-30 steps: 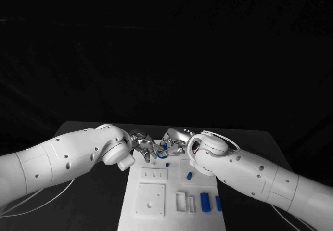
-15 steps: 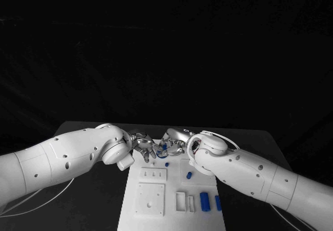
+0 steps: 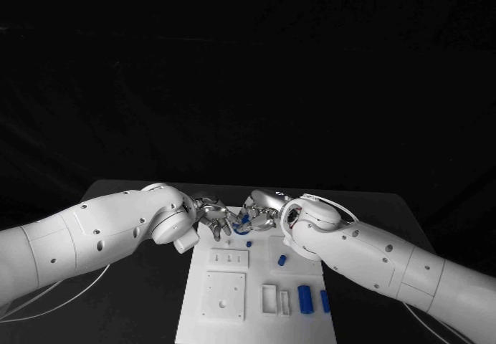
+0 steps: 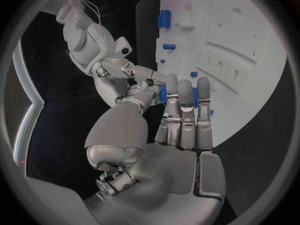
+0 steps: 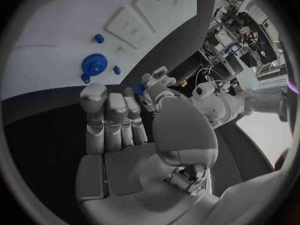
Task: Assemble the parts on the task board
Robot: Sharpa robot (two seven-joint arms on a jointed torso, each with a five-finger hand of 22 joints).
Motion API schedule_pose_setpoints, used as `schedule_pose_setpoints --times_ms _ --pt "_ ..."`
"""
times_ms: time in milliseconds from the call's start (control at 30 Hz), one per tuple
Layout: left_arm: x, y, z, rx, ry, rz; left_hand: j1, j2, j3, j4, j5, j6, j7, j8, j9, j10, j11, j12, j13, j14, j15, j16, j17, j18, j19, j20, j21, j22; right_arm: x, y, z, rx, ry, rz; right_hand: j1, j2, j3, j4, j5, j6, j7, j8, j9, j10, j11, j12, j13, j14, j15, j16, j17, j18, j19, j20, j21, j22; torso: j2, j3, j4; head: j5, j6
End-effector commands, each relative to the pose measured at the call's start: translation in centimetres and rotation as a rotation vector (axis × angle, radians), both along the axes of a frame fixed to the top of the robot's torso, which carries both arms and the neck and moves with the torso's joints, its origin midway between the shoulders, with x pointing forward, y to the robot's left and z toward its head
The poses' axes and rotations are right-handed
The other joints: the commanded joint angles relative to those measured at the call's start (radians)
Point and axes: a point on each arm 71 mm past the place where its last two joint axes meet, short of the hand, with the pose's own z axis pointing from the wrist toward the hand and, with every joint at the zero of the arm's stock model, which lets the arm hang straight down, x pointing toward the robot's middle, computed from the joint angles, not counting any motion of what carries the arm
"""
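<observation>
Both hands meet over the far end of the white task board (image 3: 256, 331). My left hand (image 3: 212, 217) pinches a small blue part (image 3: 241, 227) between thumb and fingers; the left wrist view shows that hand (image 4: 169, 150) with the blue part (image 4: 162, 93) at its fingertips. My right hand (image 3: 264, 211) reaches in from the other side, its fingertips close to the part. In the right wrist view the right hand (image 5: 125, 155) has bent fingers and nothing in its palm, and the blue part (image 5: 139, 88) shows just beyond its fingertips.
Loose blue parts lie on the board: a small peg (image 3: 248, 244), a short piece (image 3: 281, 261) and two longer bars (image 3: 305, 299) near the front right. A blue round toothed piece (image 5: 94, 65) sits on the board's far end. Black table (image 3: 135, 301) lies on both sides.
Hardly anything differs: both hands stay together at the board's far end, and the blue part between them has shifted very slightly.
</observation>
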Motion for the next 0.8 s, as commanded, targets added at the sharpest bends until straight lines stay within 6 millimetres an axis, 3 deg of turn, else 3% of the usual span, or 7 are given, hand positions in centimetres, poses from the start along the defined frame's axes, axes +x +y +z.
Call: schedule_pose_setpoints --times_ms 33,100,200,267,433,667,800 --pt "0.0 0.2 -0.1 0.023 -0.003 0.017 -0.019 0.001 0.059 -0.067 0.014 0.086 -0.073 -0.006 0.194 0.01 0.0 0.003 0.006 0.009 -0.004 0.003 0.006 0.003 0.002 -0.007 0.007 0.002 0.1 -0.4 0.2 0.031 -0.032 -0.005 0.006 -0.014 -0.03 0.01 -0.002 -0.041 0.014 0.001 -0.002 -0.027 0.007 -0.029 -0.024 -0.022 0.004 -0.036 -0.029 0.015 0.036 0.012 -0.06 0.068 -0.001 -0.0005 -0.0003 0.001 -0.001" --pt "0.0 0.3 -0.1 0.033 -0.007 0.03 -0.022 0.001 0.061 -0.071 0.022 0.089 -0.074 -0.008 0.197 0.013 -0.001 0.003 0.008 0.012 -0.005 0.003 0.008 0.004 0.003 -0.008 0.009 0.003 0.2 -0.7 0.3 0.044 -0.043 -0.003 0.029 -0.015 -0.062 0.007 -0.02 -0.17 0.03 -0.002 -0.005 -0.128 0.023 -0.157 -0.142 -0.081 0.022 -0.128 -0.108 0.035 -0.009 0.029 -0.286 -0.001 -0.001 -0.0007 -0.0002 0.002 0.0" --pt "0.0 0.4 -0.1 0.051 -0.01 0.045 -0.031 0.005 0.066 -0.082 0.022 0.095 -0.075 -0.017 0.203 0.018 -0.002 -0.001 0.012 0.016 -0.006 0.001 0.014 0.005 0.004 -0.01 0.015 0.004 0.1 -1.3 0.3 0.06 -0.057 -0.004 0.039 -0.037 -0.102 0.028 -0.048 -0.296 0.04 -0.005 -0.01 -0.175 0.032 -0.186 -0.2 -0.107 0.029 -0.136 -0.126 0.044 -0.022 0.037 -0.418 -0.049 -0.001 -0.0007 0.0014 0.003 0.0" --pt "0.0 0.5 -0.1 0.065 -0.013 0.053 -0.031 0.005 0.065 -0.083 0.022 0.096 -0.075 -0.017 0.204 0.019 -0.003 -0.001 0.013 0.017 -0.006 0.001 0.015 0.005 0.004 -0.01 0.016 0.004 0.0 -1.9 0.2 0.071 -0.063 -0.006 0.061 -0.054 -0.131 0.076 -0.038 -0.324 0.039 -0.008 -0.012 -0.187 0.031 -0.168 -0.23 -0.116 0.029 -0.129 -0.139 0.046 -0.015 0.039 -0.459 -0.068 -0.001 -0.0005 0.0008 0.007 -0.001" --pt "-0.1 0.8 -0.2 0.1 -0.027 0.071 -0.035 0.004 0.065 -0.089 0.024 0.105 -0.077 -0.025 0.207 0.026 -0.005 -0.003 0.017 0.024 -0.009 -0.001 0.019 0.005 0.006 -0.012 0.02 0.004 -0.5 -3.7 0.0 0.085 -0.064 -0.017 0.086 -0.072 -0.155 0.116 -0.016 -0.317 0.041 -0.009 -0.012 -0.201 0.035 -0.142 -0.289 -0.127 0.033 -0.12 -0.169 0.047 -0.005 0.041 -0.51 -0.077 0.0 -0.0012 0.0007 0.013 -0.003" --pt "-0.2 1.2 -0.2 0.158 -0.058 0.101 -0.04 -0.001 0.067 -0.091 0.03 0.119 -0.082 -0.03 0.209 0.041 -0.01 -0.004 0.022 0.038 -0.014 -0.001 0.026 0.006 0.016 -0.017 0.026 0.004 -0.6 -7.8 0.0 0.158 -0.05 -0.099 0.089 -0.063 -0.132 0.093 0.023 -0.284 0.043 -0.007 -0.01 -0.196 0.035 -0.13 -0.323 -0.126 0.032 -0.113 -0.184 0.049 0.008 0.041 -0.528 -0.069 -0.003 0.0023 -0.0032 0.018 -0.011" --pt "-0.5 1.2 -0.5 0.198 -0.077 0.104 -0.06 -0.008 0.079 -0.096 0.066 0.134 -0.088 -0.026 0.218 0.055 -0.017 0.0 0.029 0.052 -0.02 0.007 0.036 0.005 0.025 -0.024 0.037 0.007 -0.1 -10.5 0.1 0.219 -0.03 -0.177 0.08 -0.052 -0.123 0.074 0.025 -0.251 0.04 -0.006 -0.009 -0.195 0.032 -0.129 -0.333 -0.125 0.03 -0.113 -0.187 0.048 0.012 0.039 -0.534 -0.066 -0.008 0.0073 -0.0067 0.018 -0.021"
